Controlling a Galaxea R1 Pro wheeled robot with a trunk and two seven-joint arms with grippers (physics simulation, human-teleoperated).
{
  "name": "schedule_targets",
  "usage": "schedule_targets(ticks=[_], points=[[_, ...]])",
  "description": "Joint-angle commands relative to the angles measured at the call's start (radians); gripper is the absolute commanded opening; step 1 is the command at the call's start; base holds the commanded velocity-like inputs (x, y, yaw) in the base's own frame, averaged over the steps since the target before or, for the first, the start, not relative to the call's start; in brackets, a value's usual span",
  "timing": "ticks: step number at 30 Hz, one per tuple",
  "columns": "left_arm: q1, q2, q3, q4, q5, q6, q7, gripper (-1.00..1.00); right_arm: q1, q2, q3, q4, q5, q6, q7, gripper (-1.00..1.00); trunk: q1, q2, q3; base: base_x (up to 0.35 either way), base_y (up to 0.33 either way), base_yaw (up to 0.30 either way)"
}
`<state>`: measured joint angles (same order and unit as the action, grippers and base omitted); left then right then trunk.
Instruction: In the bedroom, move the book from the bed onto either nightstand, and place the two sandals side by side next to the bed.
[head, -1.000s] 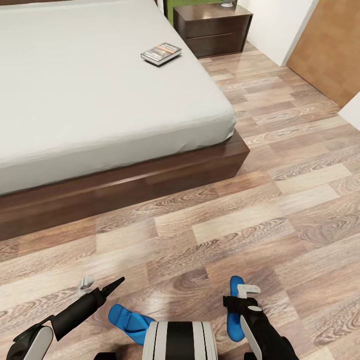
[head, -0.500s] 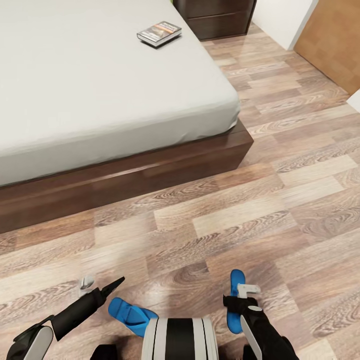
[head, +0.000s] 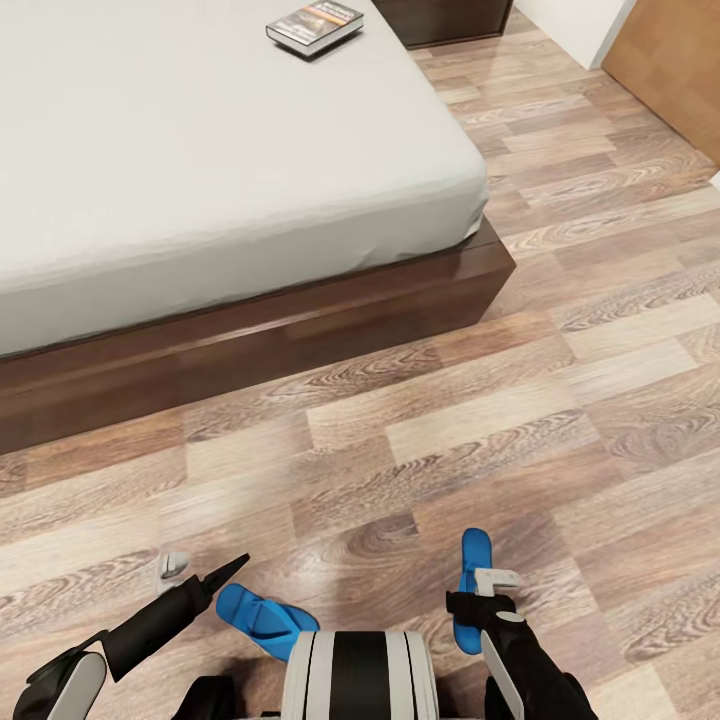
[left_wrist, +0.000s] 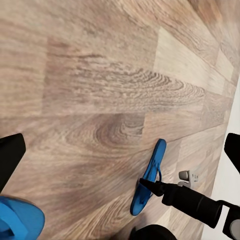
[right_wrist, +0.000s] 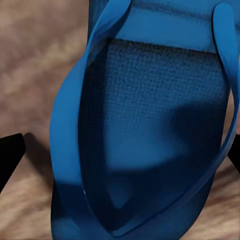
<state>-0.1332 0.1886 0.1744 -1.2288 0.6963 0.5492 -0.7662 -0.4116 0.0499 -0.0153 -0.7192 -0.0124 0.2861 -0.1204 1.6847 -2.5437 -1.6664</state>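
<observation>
The right gripper (head: 487, 588) hangs right above one blue sandal (head: 468, 590), its fingers spread with the strap and footbed (right_wrist: 150, 125) between the dark tips, not touching as far as I can tell, probably lined up for a grab. The left gripper (head: 205, 570) hovers over bare floor (head: 420, 440) beside the other sandal (head: 262, 621); two dark fingers stand apart, holding nothing. The two sandals lie apart, at different angles, well short of the bed (head: 200, 170). The book (head: 314, 24) rests flat near the mattress's far corner. The nightstand (head: 450, 18) is cut off at the frame's top edge, and the robot's trunk hides part of the left sandal
</observation>
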Motion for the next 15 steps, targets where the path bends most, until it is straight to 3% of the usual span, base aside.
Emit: schedule_targets(ticks=[1, 12, 13, 15], points=[[0.0, 0.0, 0.0, 0.0, 0.006, 0.008, -0.001, 1.0, 0.0, 0.001, -0.002, -0.002, -0.001, 0.005, -0.002, 1.0, 0.0, 0.0, -0.001, 0.0, 0.0, 0.0], [0.0, 0.0, 0.0, 0.0, 0.006, 0.008, -0.001, 1.0, 0.0, 0.0, -0.002, -0.002, -0.001, 0.005, -0.003, 1.0, 0.0, 0.0, -0.001, 0.0, 0.0, 0.0], [0.0, 0.0, 0.0, 0.0, 0.006, 0.008, -0.001, 1.0, 0.0, 0.0, -0.002, -0.002, -0.001, 0.005, -0.003, -1.0, 0.0, 0.0, -0.001, 0.0, 0.0, 0.0], [0.0, 0.0, 0.0, 0.0, 0.006, 0.008, -0.001, 1.0, 0.0, -0.001, -0.002, -0.002, -0.001, 0.005, -0.004, -1.0, 0.0, 0.0, -0.001, 0.0, 0.0, 0.0]])
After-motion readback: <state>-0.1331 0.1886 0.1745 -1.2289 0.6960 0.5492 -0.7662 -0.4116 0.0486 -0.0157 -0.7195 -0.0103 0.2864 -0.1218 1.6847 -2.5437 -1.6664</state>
